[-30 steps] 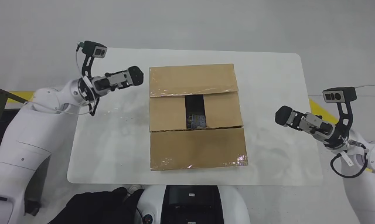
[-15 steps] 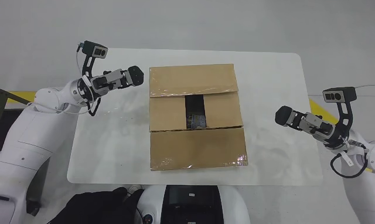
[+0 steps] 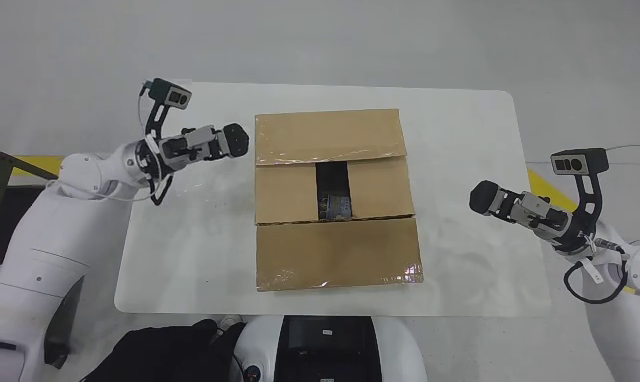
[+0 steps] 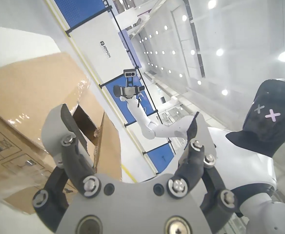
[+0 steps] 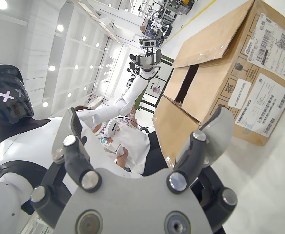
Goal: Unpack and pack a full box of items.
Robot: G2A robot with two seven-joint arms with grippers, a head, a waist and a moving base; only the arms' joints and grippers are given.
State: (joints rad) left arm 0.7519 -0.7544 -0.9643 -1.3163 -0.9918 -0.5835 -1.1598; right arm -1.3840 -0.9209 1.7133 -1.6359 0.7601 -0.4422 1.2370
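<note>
- Box (image 3: 335, 200) sits mid table (image 3: 470, 122), cardboard, top flaps not fully shut: the two inner flaps lie flat with a dark gap between them, and the long far flap lies folded in over them, while the long near flap looks spread outward
- We judge this as the very start of the unpack step: nothing is out on the table yet and no flap is held
- Left gripper (image 3: 235, 139) hovers just beside the box's far left corner, fingers spread wide with nothing between them; its wrist view shows the left gripper (image 4: 129, 118) with the box corner behind one finger
- Right gripper (image 3: 482, 197) hangs well apart from the box's right side, near the table's right edge, fingers spread and empty too; the right gripper (image 5: 146, 114) looks at the labelled side wall of the box
- Next move, our guess: the left arm is closest, so it needs to come over the top, catch an inner flap edge at the gap and fold it back; the right should close in for the other flap
- The hold must be on the thin flap edge, and shiny tape scraps there may slip
- Hard to make out: the contents. We see one dark sliver in the gap, so we cannot tell what or how many
- Cannot tell whether leftover tape holds any flap down
- The box's near side wall is hidden in all views
</note>
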